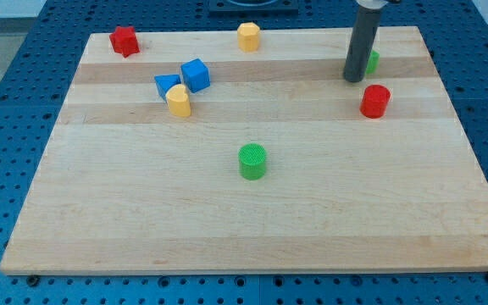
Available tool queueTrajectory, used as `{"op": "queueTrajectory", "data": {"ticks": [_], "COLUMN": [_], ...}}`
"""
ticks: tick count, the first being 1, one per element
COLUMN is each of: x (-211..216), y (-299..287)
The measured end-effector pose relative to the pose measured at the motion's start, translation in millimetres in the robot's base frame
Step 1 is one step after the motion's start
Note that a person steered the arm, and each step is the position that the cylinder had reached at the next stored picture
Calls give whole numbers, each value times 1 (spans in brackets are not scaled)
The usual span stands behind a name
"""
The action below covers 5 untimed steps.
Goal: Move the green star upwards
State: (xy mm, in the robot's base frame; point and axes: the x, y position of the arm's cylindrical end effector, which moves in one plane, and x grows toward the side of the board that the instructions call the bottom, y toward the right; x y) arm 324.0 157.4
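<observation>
Nearest you on the board (pixel 252 237) stands the green cylinder (pixel 252 161), alone in the middle and no part of this job. Farther back on the left you have a cluster: the yellow block (pixel 178 100) touching the blue triangular block (pixel 167 84), with the blue cube (pixel 196 74) just beside them. On the right sits the red cylinder (pixel 375 101). Just beyond it, my tip (pixel 354 80) rests on the wood, and the green star (pixel 371 60) peeks out from behind the rod on its right side, mostly hidden. There are no jaws here, only a bare rod, so nothing is held. At the far edge lie the yellow hexagonal block (pixel 248 36) and, far left, the red star (pixel 124 41).

You look to be at the contact stage, tip close against the star's near-left side. Next you would want the tip squarely on its near face, then a push toward the far edge; little board remains there.
</observation>
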Motion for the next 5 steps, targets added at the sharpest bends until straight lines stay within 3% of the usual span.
{"op": "queueTrajectory", "data": {"ticks": [2, 5], "x": [7, -33], "y": [12, 26]}}
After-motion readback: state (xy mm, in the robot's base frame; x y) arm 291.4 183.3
